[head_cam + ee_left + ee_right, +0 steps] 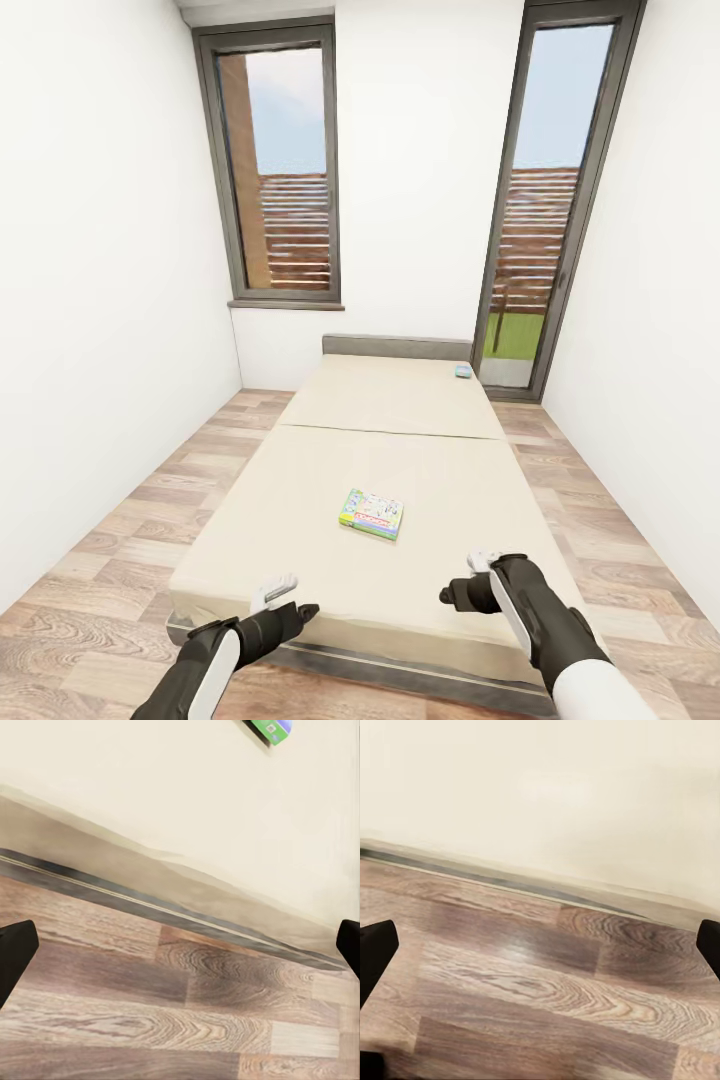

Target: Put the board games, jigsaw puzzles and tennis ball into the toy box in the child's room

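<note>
Cardboard, flat and light, the green-edged rectangular board game box lay mid-bed on the cream mattress, so we judged its thin long edges (likely slippery) the best hold for our empty, spread left gripper and right gripper.

Bright, even daylight all round.
Light pours in through my two windows at twelve o'clock; shadows stay faint, walls bow at the edges, my wrist views look soft.
</note>
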Controlling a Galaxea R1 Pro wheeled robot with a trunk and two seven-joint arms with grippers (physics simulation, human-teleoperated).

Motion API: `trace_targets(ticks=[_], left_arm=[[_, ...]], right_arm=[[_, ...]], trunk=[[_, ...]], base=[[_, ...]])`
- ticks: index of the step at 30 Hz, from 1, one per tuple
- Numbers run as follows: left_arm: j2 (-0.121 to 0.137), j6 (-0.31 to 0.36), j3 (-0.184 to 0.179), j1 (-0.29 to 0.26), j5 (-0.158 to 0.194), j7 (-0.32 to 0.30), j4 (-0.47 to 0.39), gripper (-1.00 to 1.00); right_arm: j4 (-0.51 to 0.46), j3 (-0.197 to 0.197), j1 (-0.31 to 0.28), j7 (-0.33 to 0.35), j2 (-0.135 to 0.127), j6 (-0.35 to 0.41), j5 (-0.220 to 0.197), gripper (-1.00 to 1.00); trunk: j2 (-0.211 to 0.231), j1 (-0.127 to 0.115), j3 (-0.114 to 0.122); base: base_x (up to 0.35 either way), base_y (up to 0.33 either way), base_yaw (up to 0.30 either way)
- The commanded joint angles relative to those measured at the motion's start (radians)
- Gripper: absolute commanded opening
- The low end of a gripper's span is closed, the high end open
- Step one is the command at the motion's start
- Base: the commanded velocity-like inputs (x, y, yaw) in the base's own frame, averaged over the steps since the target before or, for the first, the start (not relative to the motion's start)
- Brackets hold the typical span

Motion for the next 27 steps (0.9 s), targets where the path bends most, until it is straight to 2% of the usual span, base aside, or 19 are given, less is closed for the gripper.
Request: trace_targets(ticks=[1, 3, 5, 6, 9, 12, 16, 19, 27], left_arm=[[0.000, 0.009, 0.003, -0.001, 0.015, -0.003, -0.003, 1.00], [0.000, 0.010, 0.001, -0.001, 0.026, -0.002, -0.005, 1.00], [0.002, 0.018, -0.002, -0.001, 0.041, -0.001, -0.010, 1.00], [0.002, 0.018, -0.002, -0.001, 0.041, -0.001, -0.010, 1.00], [0.002, 0.049, -0.005, 0.002, 0.054, -0.001, -0.034, 1.00], [0.002, 0.079, -0.006, 0.010, 0.059, 0.000, -0.073, 1.00], [0.000, 0.102, -0.007, 0.031, 0.062, 0.001, -0.126, 1.00], [-0.003, 0.121, -0.008, 0.068, 0.067, 0.003, -0.215, 1.00], [-0.008, 0.133, -0.011, 0.100, 0.070, 0.009, -0.286, 1.00]], right_arm=[[-0.030, 0.002, 0.012, 0.026, -0.009, 0.014, 0.001, 1.00], [-0.058, 0.003, 0.022, 0.048, -0.019, 0.023, 0.001, 1.00], [-0.106, 0.003, 0.038, 0.085, -0.042, 0.035, 0.001, 1.00], [-0.106, 0.003, 0.038, 0.085, -0.042, 0.035, 0.001, 1.00], [-0.151, 0.004, 0.052, 0.121, -0.067, 0.046, 0.001, 1.00], [-0.171, 0.004, 0.058, 0.135, -0.077, 0.050, 0.001, 1.00], [-0.184, 0.004, 0.063, 0.144, -0.084, 0.053, 0.001, 1.00], [-0.196, 0.003, 0.067, 0.152, -0.089, 0.055, 0.001, 1.00], [-0.205, 0.000, 0.071, 0.157, -0.092, 0.057, 0.000, 1.00]], trunk=[[-0.001, 0.000, -0.001], [-0.001, 0.000, -0.001], [-0.001, 0.000, -0.001], [-0.001, 0.000, -0.001], [-0.001, 0.000, -0.001], [-0.001, 0.000, -0.001], [-0.001, 0.000, -0.001], [-0.001, 0.000, -0.001], [-0.001, 0.000, -0.001]], base=[[0.000, 0.000, 0.000], [0.000, 0.000, 0.000], [0.000, 0.000, 0.000], [0.000, 0.000, 0.000], [0.000, 0.000, 0.000], [0.000, 0.000, 0.000], [0.000, 0.000, 0.000], [0.000, 0.000, 0.000], [0.000, 0.000, 0.000]])
